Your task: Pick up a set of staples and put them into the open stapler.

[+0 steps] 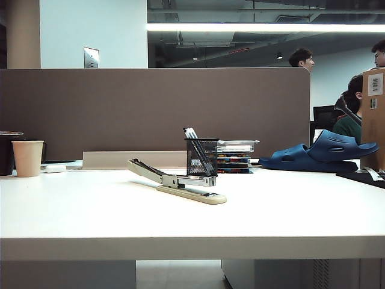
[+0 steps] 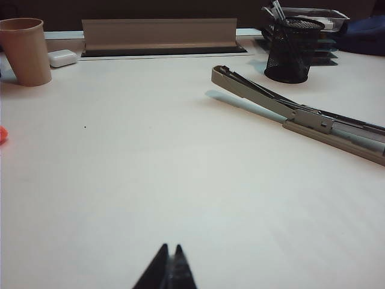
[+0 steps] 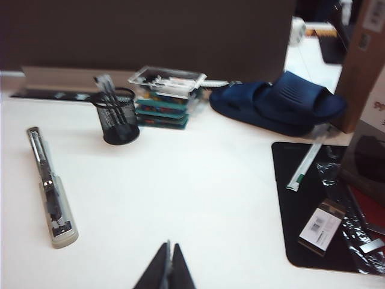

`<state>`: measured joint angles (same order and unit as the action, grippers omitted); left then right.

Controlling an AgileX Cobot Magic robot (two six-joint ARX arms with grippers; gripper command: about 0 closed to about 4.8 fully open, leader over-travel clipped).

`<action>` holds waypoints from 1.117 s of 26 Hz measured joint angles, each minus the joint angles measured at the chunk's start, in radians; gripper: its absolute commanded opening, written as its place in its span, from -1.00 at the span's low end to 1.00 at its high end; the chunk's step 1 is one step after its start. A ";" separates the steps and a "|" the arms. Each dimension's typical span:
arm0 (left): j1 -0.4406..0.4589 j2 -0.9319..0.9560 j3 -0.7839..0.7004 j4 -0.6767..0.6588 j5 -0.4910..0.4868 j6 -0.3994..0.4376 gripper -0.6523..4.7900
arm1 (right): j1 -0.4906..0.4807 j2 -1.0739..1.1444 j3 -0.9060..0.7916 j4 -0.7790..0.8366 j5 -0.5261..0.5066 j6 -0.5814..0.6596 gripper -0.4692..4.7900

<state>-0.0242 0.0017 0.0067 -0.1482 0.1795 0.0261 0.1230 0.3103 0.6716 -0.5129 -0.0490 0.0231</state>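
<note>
The stapler [image 1: 180, 180] lies open in the middle of the white table [image 1: 90, 211], with its cream base flat and its hinged arm raised. It also shows in the left wrist view, stapler [image 2: 301, 114], and the right wrist view, stapler [image 3: 51, 192]. A small silver bar, likely a set of staples, shows at the far right in the right wrist view. My left gripper [image 2: 170, 247] is shut, low over bare table, well short of the stapler. My right gripper [image 3: 170, 245] is shut too, back from the stapler over bare table. A thin pale sliver shows between its tips; I cannot tell what it is. Neither gripper appears in the exterior view.
A black mesh pen cup [image 1: 201, 156] stands just behind the stapler, beside stacked trays [image 1: 236, 156]. Blue slippers [image 1: 322, 153] and a cardboard box [image 1: 374, 114] sit at the right. A black mat [image 3: 307, 205] holds small packets. At the far left stand a paper cup [image 1: 27, 158] and a white oblong object [image 2: 62, 58].
</note>
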 measured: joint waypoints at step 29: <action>0.000 0.000 0.000 0.077 0.000 0.000 -0.78 | 0.005 -0.267 -0.664 0.600 -0.082 -0.019 -0.85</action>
<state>-0.0246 0.0021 0.0063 -0.0708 0.1795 0.0261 0.1284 0.0429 0.0074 0.0868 -0.1314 0.0044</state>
